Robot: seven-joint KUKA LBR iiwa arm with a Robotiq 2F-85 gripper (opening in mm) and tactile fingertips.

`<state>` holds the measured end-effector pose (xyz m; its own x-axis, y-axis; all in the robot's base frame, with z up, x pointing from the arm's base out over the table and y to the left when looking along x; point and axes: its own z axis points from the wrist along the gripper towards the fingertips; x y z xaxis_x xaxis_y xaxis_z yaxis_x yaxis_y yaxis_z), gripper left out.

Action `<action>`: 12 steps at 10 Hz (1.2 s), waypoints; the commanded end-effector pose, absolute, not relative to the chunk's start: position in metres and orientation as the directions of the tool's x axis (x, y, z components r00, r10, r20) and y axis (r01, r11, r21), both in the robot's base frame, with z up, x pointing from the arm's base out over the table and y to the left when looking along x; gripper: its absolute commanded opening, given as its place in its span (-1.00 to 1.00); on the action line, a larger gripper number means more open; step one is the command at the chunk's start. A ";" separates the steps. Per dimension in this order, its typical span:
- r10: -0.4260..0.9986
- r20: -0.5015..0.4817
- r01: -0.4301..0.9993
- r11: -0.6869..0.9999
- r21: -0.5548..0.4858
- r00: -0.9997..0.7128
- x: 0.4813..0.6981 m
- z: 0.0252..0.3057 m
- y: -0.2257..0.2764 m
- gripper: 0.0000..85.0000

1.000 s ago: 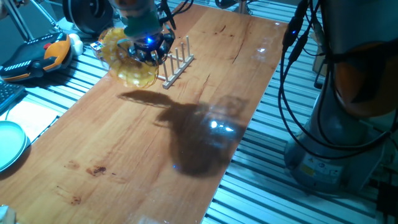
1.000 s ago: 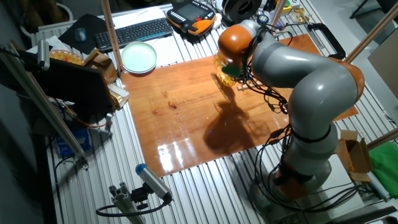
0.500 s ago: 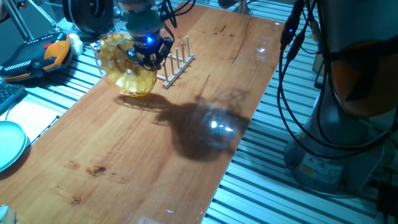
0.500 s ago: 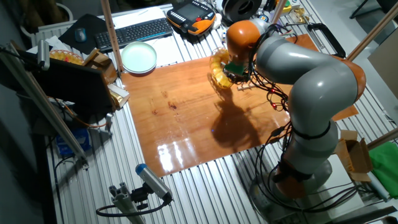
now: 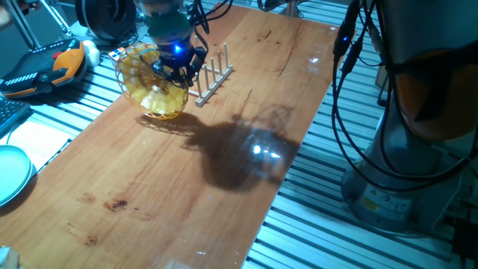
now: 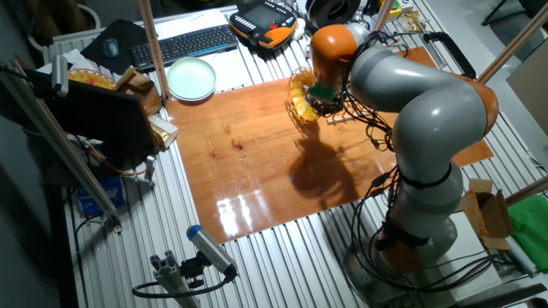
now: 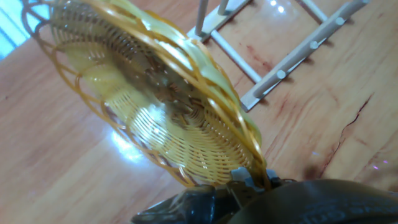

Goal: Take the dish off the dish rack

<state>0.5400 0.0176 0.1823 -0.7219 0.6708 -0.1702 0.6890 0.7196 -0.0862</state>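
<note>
Dish: the yellow wicker dish [image 5: 153, 88] is seen in the upper left of one fixed view, tilted steeply on edge, its lower rim at or just above the wooden table [image 5: 224, 164]; contact cannot be told. In the other fixed view it [image 6: 300, 97] is shown at upper centre.
Dish in hand view: the open-weave dish [image 7: 155, 118] fills the left and centre of the frame, its rim running down to the bottom centre.
Gripper: the gripper [image 5: 178, 66] is placed at the dish's right rim in one fixed view, directly beside and slightly above the dish. In the hand view the rim is pinched by the gripper [image 7: 249, 184] at the bottom edge of the frame, the jaws closed against the wicker.
Dish rack: the light wooden dish rack [image 5: 210, 73] stands just right of the gripper in one fixed view; the dish is off its pegs. In the hand view the rack [image 7: 273, 62] lies at upper right, just beside the dish's rim.
Teal plate: a teal plate [image 6: 191, 79] is seen at upper left of the other fixed view, well apart from the dish.
</note>
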 end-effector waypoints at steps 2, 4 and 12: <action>0.701 -0.165 0.718 0.692 -0.081 -0.694 0.540 0.182 0.018 -0.98; 0.736 -0.133 0.748 0.660 -0.078 -0.663 0.540 0.182 0.018 -0.98; 0.794 0.042 0.794 0.607 0.003 -0.607 0.536 0.180 0.089 -0.98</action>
